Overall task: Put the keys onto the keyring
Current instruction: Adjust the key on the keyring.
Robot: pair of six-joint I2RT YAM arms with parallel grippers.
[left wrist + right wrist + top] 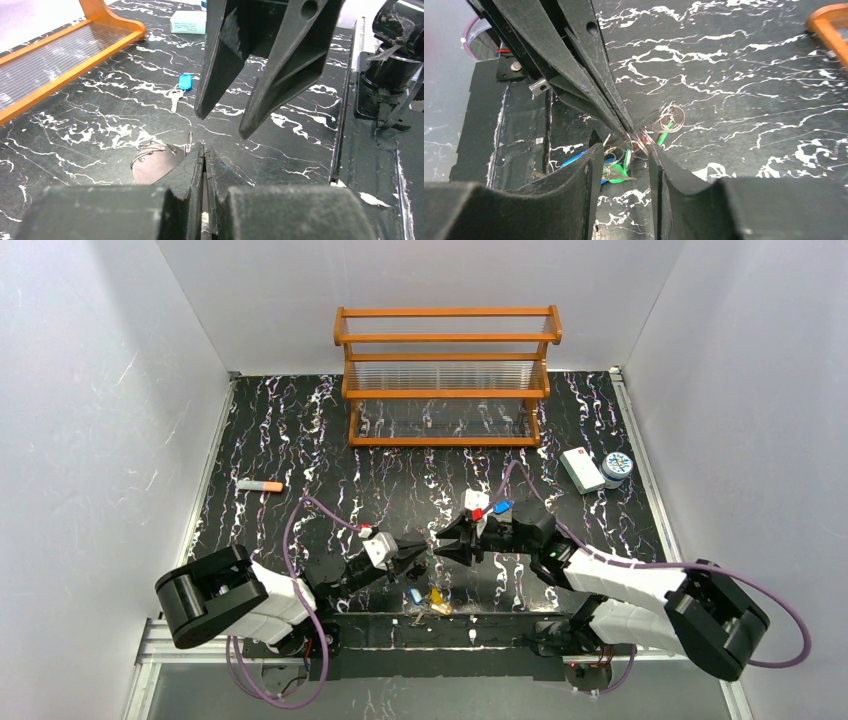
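My left gripper (pixel 418 558) (pixel 205 150) is shut, its tips pinching thin silver wire of the keyring (pixel 642 136), where several wire loops bunch together. Keys with green tags (pixel 624 172) and a blue tag (pixel 574 160) hang or lie in that tangle. My right gripper (pixel 452 540) (pixel 624 152) faces the left one tip to tip and stands open, with nothing between its fingers. Apart from these, a blue-tagged key (pixel 184 81) (pixel 503 507) lies behind the right gripper. A blue tag (pixel 415 594) and a yellow tag (pixel 438 601) lie by the front edge.
An orange wooden rack (pixel 447 375) stands at the back. A white box (pixel 582 468) and a round patterned tin (pixel 617 466) sit at the right. An orange-tipped grey stick (pixel 260 485) lies at the left.
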